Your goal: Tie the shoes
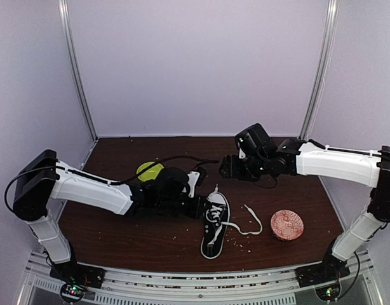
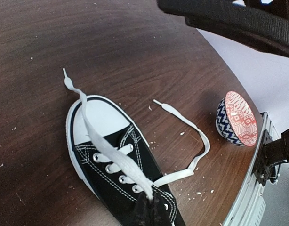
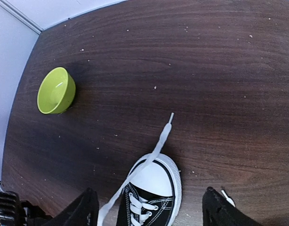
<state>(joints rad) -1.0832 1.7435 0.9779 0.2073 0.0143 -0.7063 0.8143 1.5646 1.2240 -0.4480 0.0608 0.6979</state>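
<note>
So the black sneaker [image 1: 215, 227] sits on its sole about mid-table on the dark wood table [image 1: 150, 244], a bit toward the front edge, and both arms are reaching in over it from either side. The left gripper [image 2: 147, 205] is down at the laced-up part of the shoe with its fingers pinched together on a lace [image 2: 95, 136]. That lace runs flat from the pinch, across the eyelets and right over the white toe cap [image 2: 100, 117], and its tip lies on the wood just past the toe. The second lace [image 2: 196, 141] isn't held by anything. It comes out of the shoe on the other side and curls loosely over the table toward the patterned bowl [image 1: 287, 224], which sits off to the sneaker's right, near it but not touching. The right gripper [image 1: 224, 166] hangs above the toe end with its fingers [image 3: 85, 209] spread wide apart and nothing between them. From its own camera you look straight down past them at the toe cap and the stretched lace. A green bowl [image 1: 149, 170] sits further back on the left, mostly tucked behind the left arm from overhead. Little pale crumbs [image 2: 201, 193] are scattered over the wood around the shoe.
</note>
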